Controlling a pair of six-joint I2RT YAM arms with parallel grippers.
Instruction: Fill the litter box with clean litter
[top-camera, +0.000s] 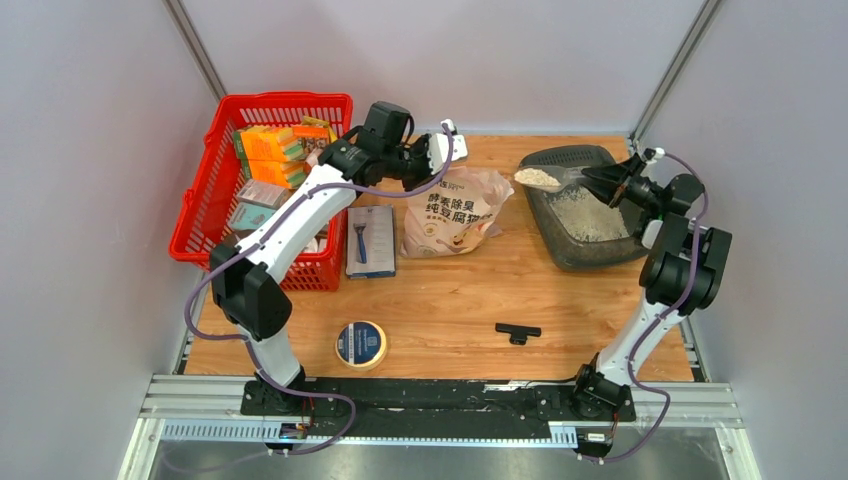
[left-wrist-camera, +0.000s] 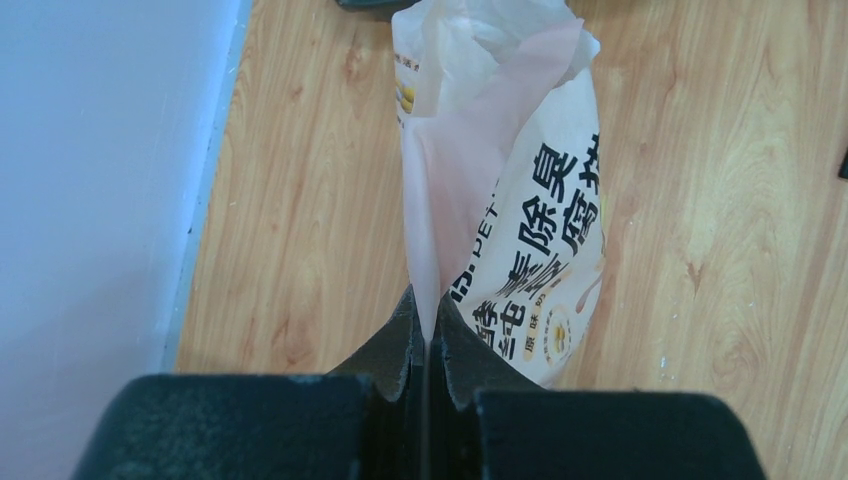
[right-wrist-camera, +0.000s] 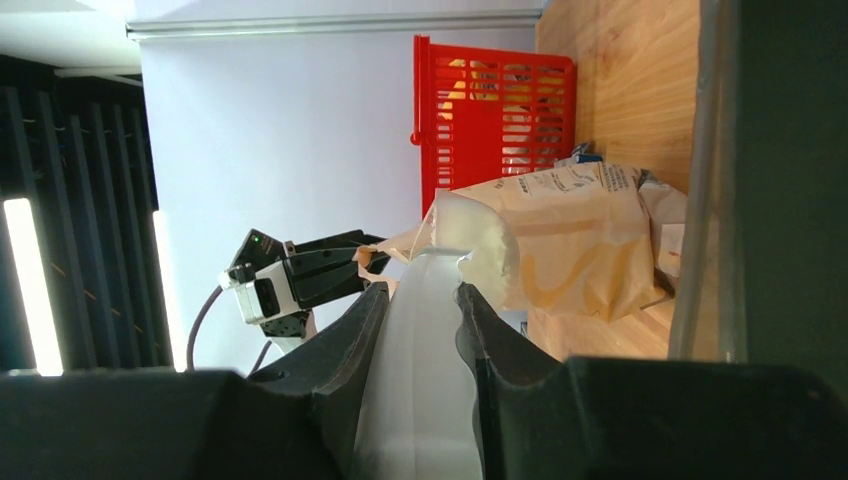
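Note:
The dark grey litter box (top-camera: 590, 262) sits at the back right with a layer of pale clean litter (top-camera: 590, 215) in it. My right gripper (top-camera: 612, 185) is shut on the white handle (right-wrist-camera: 420, 370) of a scoop (top-camera: 538, 178). The scoop is heaped with granules and hangs over the box's left rim. The pale pink litter bag (top-camera: 455, 215) lies mid-table. My left gripper (top-camera: 447, 150) is shut on the bag's thin top edge (left-wrist-camera: 430, 250) and holds it up. In the right wrist view the bag (right-wrist-camera: 580, 240) lies beyond the handle and the box wall (right-wrist-camera: 790, 200) fills the right side.
A red mesh basket (top-camera: 260, 190) with packets stands at the back left. A blue razor pack (top-camera: 370, 240) lies beside it. Nearer the front lie a roll of tape (top-camera: 361, 344) and a small black T-shaped piece (top-camera: 517, 332).

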